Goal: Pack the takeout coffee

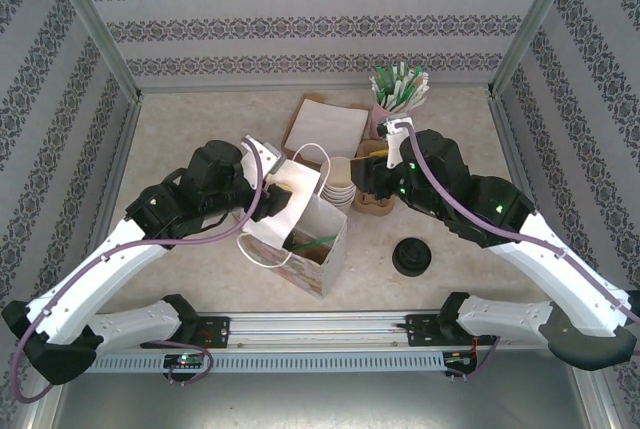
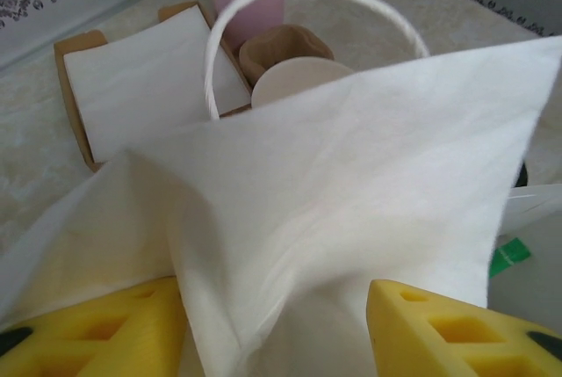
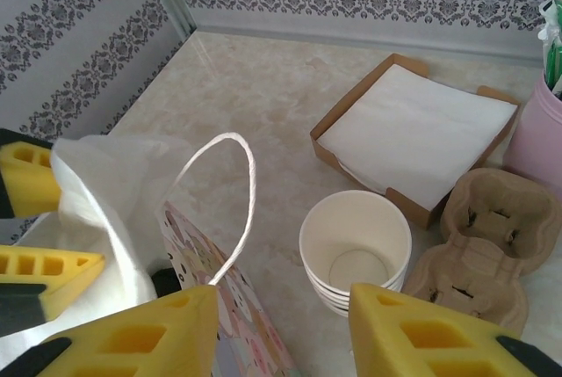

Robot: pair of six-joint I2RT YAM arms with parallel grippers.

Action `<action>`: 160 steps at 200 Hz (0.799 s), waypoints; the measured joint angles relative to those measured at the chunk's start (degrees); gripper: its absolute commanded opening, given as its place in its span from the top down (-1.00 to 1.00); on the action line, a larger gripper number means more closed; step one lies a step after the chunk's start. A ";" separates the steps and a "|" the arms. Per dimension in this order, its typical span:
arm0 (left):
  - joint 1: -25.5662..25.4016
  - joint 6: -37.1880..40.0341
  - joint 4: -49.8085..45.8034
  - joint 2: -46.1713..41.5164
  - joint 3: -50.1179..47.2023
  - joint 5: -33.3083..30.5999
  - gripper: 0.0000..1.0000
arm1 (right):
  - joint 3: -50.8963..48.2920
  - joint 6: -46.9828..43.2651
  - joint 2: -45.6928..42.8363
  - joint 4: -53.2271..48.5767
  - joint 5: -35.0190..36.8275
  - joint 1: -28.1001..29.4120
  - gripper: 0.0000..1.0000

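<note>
A patterned paper bag [image 1: 322, 254] with white cord handles stands at the table's middle, its mouth open. My left gripper [image 1: 283, 192] hovers at the bag's left rim, open. A white napkin [image 2: 351, 175] lies loose between its yellow fingers [image 2: 457, 333], draped over the bag's mouth. My right gripper [image 3: 281, 333] is open with nothing between its fingers, above the gap between the bag's handle [image 3: 237, 210] and the stack of lidless cups [image 3: 356, 250]. The takeout coffee is hidden. A dark patch [image 3: 165, 282] shows inside the bag, and I cannot tell what it is.
A low stack of black lids [image 1: 412, 256] sits right of the bag. Behind the bag are a cardboard tray of napkins [image 1: 327, 129], a brown pulp cup carrier [image 3: 479, 245] and a pink holder [image 1: 383, 114] with green-and-white packets. Patterned walls close in three sides.
</note>
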 measured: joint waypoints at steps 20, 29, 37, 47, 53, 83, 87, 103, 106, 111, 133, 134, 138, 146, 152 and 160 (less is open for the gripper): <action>0.00 -0.02 -1.11 0.42 2.19 0.39 -0.28 | 0.00 -0.24 0.04 0.00 -0.02 0.00 0.08; 0.00 -0.02 -1.73 0.57 3.19 0.50 -0.30 | 0.00 -0.28 0.04 0.00 -0.04 0.00 0.06; 0.00 -0.04 -2.21 0.68 4.04 0.57 -0.31 | 0.00 -0.46 0.04 0.00 -0.24 0.00 0.04; 0.00 -0.04 -2.89 0.85 5.07 0.57 -0.31 | 0.00 -0.74 0.04 0.00 -0.52 0.00 0.02; 0.00 -0.04 -3.08 0.98 5.53 0.57 -0.29 | 0.00 -0.85 0.04 0.00 -0.94 0.00 0.01; 0.00 -0.26 -4.04 2.16 6.36 1.16 -0.04 | 0.02 -0.83 0.33 0.00 -3.52 0.00 0.01; 0.00 -0.24 -4.31 2.43 6.36 1.20 0.04 | 0.02 -0.83 0.46 0.00 -4.04 0.00 0.03; 0.00 -0.63 -4.90 3.34 6.36 1.31 0.21 | 0.04 -0.76 1.18 0.02 -6.01 0.00 0.12; 0.00 -0.50 -5.03 3.45 6.36 1.42 0.24 | 0.09 -0.52 1.36 0.00 -6.49 0.00 0.12; 0.00 -0.66 -5.31 3.63 6.36 1.44 0.28 | 0.11 -0.63 1.70 0.02 -7.06 0.04 0.13; 0.00 -0.74 -5.88 3.63 6.36 1.70 0.41 | 0.46 -0.66 3.61 0.00 -9.16 1.46 0.18; 0.00 -0.72 -5.88 3.63 6.36 1.70 0.41 | 0.52 -0.68 3.76 0.00 -9.29 1.60 0.19; 0.00 -0.83 -5.92 3.58 6.36 1.92 0.44 | 0.68 -0.74 4.20 0.00 -9.57 2.05 0.21; 0.00 -0.85 -6.08 3.52 6.36 2.27 0.49 | 1.25 -0.81 5.33 -0.04 -10.16 3.06 0.22; 0.00 -0.98 -6.27 3.45 6.36 2.54 0.50 | 1.70 -0.85 6.16 0.02 -10.51 3.82 0.23; 0.00 -1.07 -6.62 3.30 6.36 2.80 0.51 | 2.36 -0.87 7.30 0.04 -10.80 4.76 0.27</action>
